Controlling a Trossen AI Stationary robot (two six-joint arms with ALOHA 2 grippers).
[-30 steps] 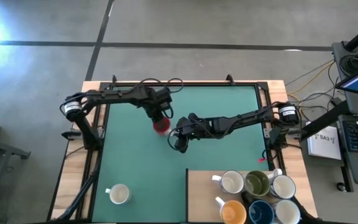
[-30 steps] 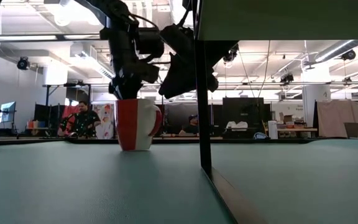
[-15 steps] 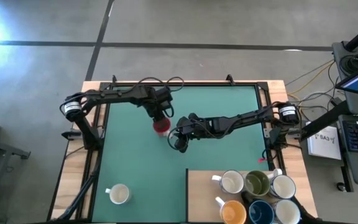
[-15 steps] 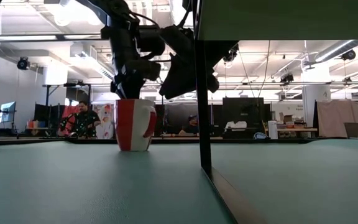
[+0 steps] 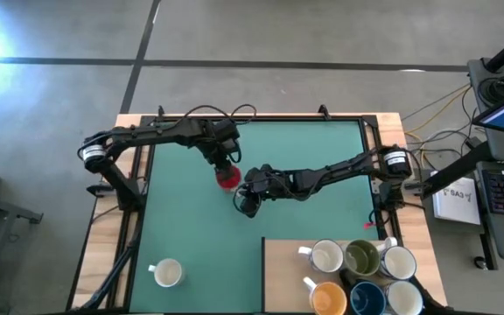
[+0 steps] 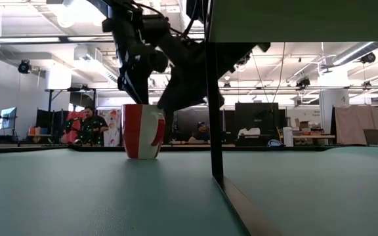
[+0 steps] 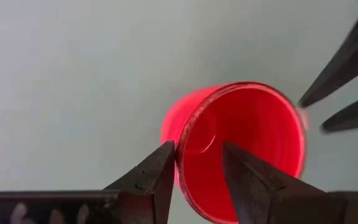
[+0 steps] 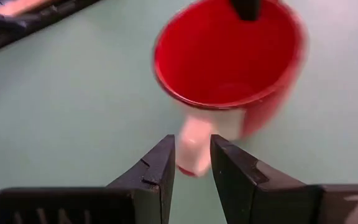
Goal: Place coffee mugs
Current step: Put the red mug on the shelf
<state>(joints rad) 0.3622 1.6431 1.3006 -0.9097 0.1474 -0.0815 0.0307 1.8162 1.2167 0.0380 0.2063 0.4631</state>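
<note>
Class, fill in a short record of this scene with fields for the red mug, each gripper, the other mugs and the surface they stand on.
red mug: red mug upright on the green mat, mid-table
left gripper: left gripper above the mug, its fingers straddling the rim wall with a gap on both sides
right gripper: right gripper just by the mug, fingers either side of its white handle, gap narrow
lone mug: white mug near the mat's front left
grouped mugs: six mugs on the wooden board, front right

Both end effectors (image 5: 224,163) (image 5: 245,204) beside red mug (image 5: 227,179)
</note>
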